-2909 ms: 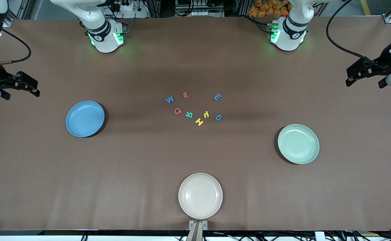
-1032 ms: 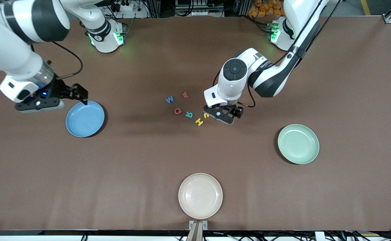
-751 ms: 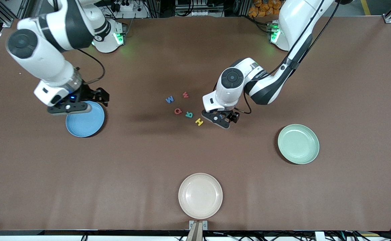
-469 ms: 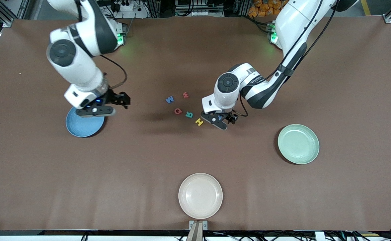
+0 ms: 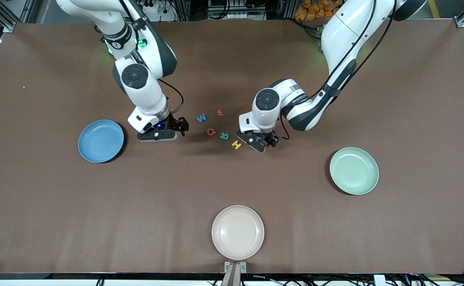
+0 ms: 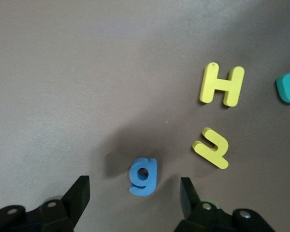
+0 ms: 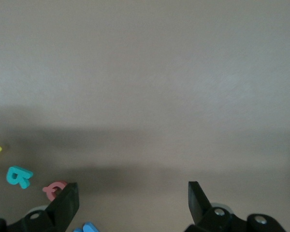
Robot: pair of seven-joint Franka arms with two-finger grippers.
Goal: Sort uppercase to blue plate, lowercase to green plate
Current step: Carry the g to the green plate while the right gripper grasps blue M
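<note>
My left gripper (image 5: 257, 142) is low over the letter cluster, open. Its jaws stand on either side of the blue g (image 6: 143, 176) without touching it. Beside the g lie the curved yellow h (image 6: 211, 147) and the yellow H (image 6: 222, 85). The left hand hides the g and h in the front view. On the table lie the yellow H (image 5: 236, 144), teal R (image 5: 224, 136), red Q (image 5: 211, 132), blue W (image 5: 201, 118) and small red w (image 5: 220, 113). My right gripper (image 5: 179, 128) hangs open and empty beside the W. The blue plate (image 5: 101, 141) lies toward the right arm's end, the green plate (image 5: 354, 171) toward the left arm's end.
A cream plate (image 5: 237, 232) sits near the table's front edge, nearer the front camera than the letters. The right wrist view shows the teal R (image 7: 19, 176), red Q (image 7: 53, 189) and a corner of the blue W (image 7: 84, 227) on bare brown table.
The right arm has swung from over the blue plate to beside the letters. The left gripper has sunk over the blue g and its jaws have narrowed a little.
</note>
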